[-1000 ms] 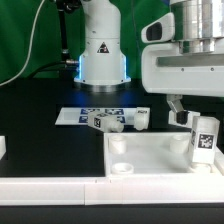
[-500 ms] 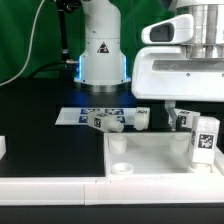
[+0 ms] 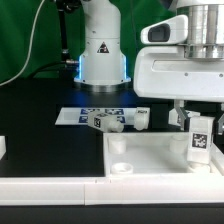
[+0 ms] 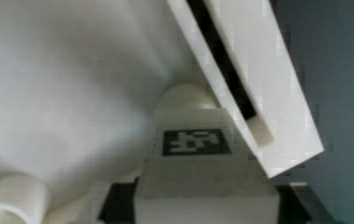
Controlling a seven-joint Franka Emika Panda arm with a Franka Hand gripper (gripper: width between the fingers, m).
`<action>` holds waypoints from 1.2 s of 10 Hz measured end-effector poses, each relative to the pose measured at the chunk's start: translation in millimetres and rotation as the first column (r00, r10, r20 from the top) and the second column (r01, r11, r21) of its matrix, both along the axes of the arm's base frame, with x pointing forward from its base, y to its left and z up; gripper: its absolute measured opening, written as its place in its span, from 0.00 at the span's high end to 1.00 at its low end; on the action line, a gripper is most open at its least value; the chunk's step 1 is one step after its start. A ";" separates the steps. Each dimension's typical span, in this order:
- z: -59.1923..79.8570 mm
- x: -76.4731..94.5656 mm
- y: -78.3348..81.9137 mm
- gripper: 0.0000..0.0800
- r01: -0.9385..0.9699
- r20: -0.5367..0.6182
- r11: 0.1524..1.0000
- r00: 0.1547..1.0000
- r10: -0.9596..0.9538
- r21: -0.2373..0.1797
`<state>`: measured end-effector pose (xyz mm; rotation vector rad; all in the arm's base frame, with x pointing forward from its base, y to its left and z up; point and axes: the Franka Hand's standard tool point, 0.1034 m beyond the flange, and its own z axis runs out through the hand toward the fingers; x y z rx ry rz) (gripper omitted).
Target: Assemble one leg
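My gripper (image 3: 199,124) is shut on a leg (image 3: 200,143), a stubby white peg with a black-and-white tag. It holds the leg nearly upright over the near right corner of the large flat white panel (image 3: 150,152). Whether the leg's lower end touches the panel is hidden. In the wrist view the tagged leg (image 4: 199,140) sits between the dark fingers (image 4: 124,200), with the panel (image 4: 67,90) beneath it and the panel's edge wall (image 4: 245,70) alongside it. Three loose legs (image 3: 101,122) (image 3: 141,118) lie behind the panel.
The marker board (image 3: 80,115) lies behind the loose legs, in front of the arm's base (image 3: 102,55). Round sockets (image 3: 122,168) show in the panel's corners on the exterior view's left. A small white part (image 3: 3,147) sits at the exterior view's left edge.
The gripper has come down a little. The leg now stands straighter over the panel's corner.
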<state>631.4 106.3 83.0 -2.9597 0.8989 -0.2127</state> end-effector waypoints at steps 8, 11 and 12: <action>-1.6 2.9 0.1 0.64 0.839 -0.139 0.518 0.540 -0.830 0.167; -1.7 2.9 0.3 0.29 0.818 -0.133 0.550 0.571 -0.810 0.167; -0.2 2.4 2.4 0.29 0.681 -0.108 0.720 0.732 -0.672 0.133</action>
